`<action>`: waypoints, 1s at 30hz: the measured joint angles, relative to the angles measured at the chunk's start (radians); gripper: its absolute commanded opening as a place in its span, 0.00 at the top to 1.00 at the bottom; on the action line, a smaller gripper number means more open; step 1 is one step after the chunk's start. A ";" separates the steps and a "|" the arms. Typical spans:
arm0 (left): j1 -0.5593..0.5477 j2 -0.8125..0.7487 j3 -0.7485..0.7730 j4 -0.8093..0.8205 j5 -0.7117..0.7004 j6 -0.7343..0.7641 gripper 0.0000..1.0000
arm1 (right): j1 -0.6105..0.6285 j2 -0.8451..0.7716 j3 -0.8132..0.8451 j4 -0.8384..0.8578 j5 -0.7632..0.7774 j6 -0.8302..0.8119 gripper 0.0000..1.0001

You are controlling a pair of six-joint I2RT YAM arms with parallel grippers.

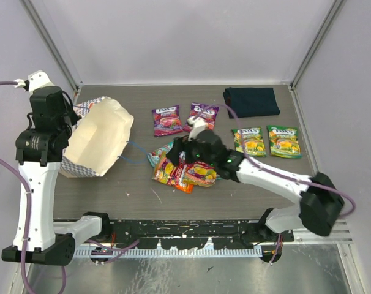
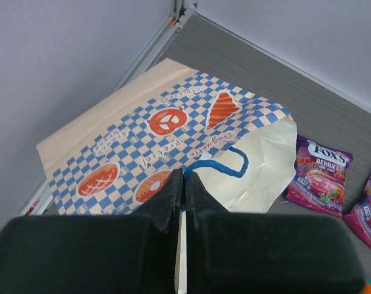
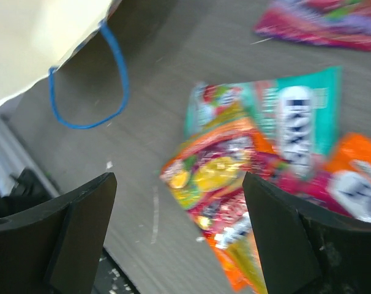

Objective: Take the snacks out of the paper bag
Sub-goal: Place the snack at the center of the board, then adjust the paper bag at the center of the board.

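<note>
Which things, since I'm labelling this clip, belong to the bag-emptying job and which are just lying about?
Job: paper bag, its cord handle pinched in the shut left tool; two purple packets; two green packets; mixed heap of packets under the open right tool.
Lying about: folded navy cloth at the far edge.

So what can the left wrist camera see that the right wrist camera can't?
Only the left wrist view shows the blue-checked band on the paper bag, with pretzel and croissant pictures. Only the right wrist view shows the teal packet and an orange packet, blurry, in a pile. Both show the bag's cream paper, a blue cord handle (maybe not the same one), a purple packet and the grey table.
</note>
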 measured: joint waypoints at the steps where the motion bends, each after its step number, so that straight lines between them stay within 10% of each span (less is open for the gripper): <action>1: 0.000 0.001 0.006 0.001 -0.004 0.003 0.98 | 0.032 0.049 0.023 0.019 -0.012 0.000 0.10; 30: 0.000 0.009 0.008 0.019 -0.033 0.050 0.97 | 0.101 0.626 0.454 0.064 -0.273 0.061 0.22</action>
